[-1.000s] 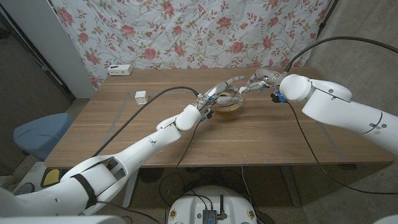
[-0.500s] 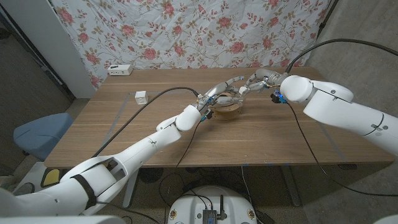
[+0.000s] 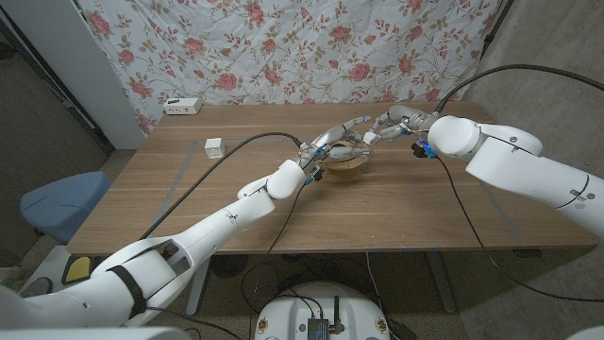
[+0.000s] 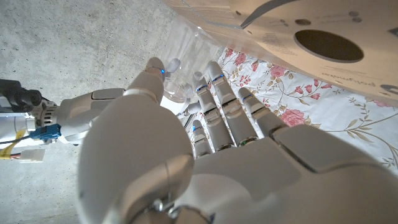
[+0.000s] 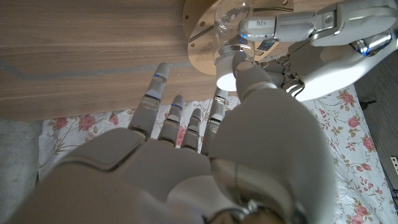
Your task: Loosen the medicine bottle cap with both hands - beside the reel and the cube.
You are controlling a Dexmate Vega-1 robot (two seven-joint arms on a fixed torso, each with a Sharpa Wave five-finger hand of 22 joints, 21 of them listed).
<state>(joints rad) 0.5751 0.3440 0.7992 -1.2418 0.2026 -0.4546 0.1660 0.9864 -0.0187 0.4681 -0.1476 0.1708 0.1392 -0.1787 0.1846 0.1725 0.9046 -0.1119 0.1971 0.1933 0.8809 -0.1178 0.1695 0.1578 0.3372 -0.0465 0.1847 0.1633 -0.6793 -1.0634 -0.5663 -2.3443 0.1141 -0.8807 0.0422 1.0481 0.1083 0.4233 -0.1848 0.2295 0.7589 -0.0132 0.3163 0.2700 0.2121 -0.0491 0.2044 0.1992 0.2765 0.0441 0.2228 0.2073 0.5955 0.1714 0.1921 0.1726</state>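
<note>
A clear medicine bottle with a white cap is held on its side just above a round pale reel at the table's middle back. My left hand grips the bottle's body between thumb and fingertips. My right hand meets it from the right and pinches the cap between thumb and a finger, its other fingers spread. In the right wrist view the left hand holds the bottle over the reel. A small white cube sits far left on the table.
A white box-shaped device lies at the table's back left corner. Cables run along both arms over the wooden table. A floral cloth hangs behind, and a blue chair stands at the left.
My right arm has shifted slightly to the right while its hand stays on the cap. The left hand and bottle hold their place.
</note>
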